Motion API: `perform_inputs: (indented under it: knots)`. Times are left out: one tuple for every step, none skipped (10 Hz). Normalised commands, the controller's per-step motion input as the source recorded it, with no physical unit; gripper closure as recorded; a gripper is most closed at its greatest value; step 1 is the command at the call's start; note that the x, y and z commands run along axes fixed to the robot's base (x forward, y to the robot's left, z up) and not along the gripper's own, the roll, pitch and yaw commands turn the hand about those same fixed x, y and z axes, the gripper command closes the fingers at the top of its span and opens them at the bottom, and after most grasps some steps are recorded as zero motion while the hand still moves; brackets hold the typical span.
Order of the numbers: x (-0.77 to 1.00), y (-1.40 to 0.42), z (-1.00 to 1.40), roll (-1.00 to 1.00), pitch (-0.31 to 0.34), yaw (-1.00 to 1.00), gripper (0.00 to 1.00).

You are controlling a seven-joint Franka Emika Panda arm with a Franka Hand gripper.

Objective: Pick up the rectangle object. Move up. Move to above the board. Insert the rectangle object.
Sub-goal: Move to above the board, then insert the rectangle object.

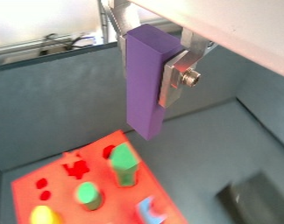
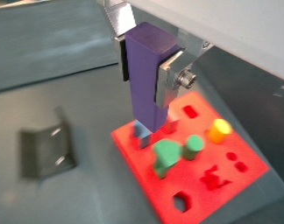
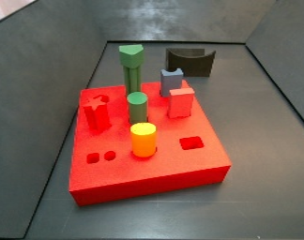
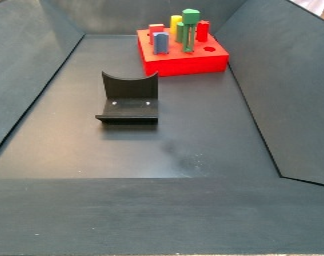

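My gripper (image 1: 148, 74) is shut on the rectangle object (image 1: 145, 83), a tall purple bar that hangs upright between the silver fingers (image 1: 176, 77). It shows the same way in both wrist views (image 2: 148, 79). The bar's lower end hangs in the air over the edge of the board (image 1: 62, 188), a red slab with pegs, near its blue-grey block (image 2: 142, 133). The board also shows in both side views (image 3: 155, 169) (image 4: 192, 62). Neither the gripper nor the bar shows in the side views.
On the board stand a tall green post (image 3: 130, 67), a green round peg (image 3: 137, 105), a yellow peg (image 3: 144, 139) and red blocks (image 3: 97, 112). The fixture (image 4: 127, 98) stands on the dark floor away from the board. Sloping grey walls enclose the floor.
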Motion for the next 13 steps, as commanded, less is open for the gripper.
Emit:
perform_inputs:
  knots:
    - [0.29,-1.0,0.0,0.02,0.01,-1.0,1.0]
    - [0.25,-0.78,0.0,0.02,0.02,-1.0,1.0]
    - [0.18,-0.48,0.0,0.02,0.041,-1.0,1.0]
    - [0.12,-0.28,0.01,0.0,0.063,-0.9,1.0]
    - [0.07,-0.14,0.01,-0.01,0.072,-0.55,1.0]
    - [0.06,-0.08,0.01,-0.01,0.076,-0.33,1.0]
    - [-0.02,0.0,0.0,0.0,0.0,0.0,1.0]
    - [-0.03,-0.03,-0.06,0.09,0.0,-0.03,1.0]
    - [0.41,-0.34,-0.35,0.2,0.081,0.05,1.0]
    - [0.89,-0.05,-0.79,0.02,0.227,0.28,1.0]
    - [0.53,-0.32,-1.0,0.0,0.097,0.53,1.0]
    - [0.43,-0.14,-1.0,-0.09,0.044,0.65,1.0]
    - [0.47,0.0,-0.94,-0.22,0.0,0.66,1.0]
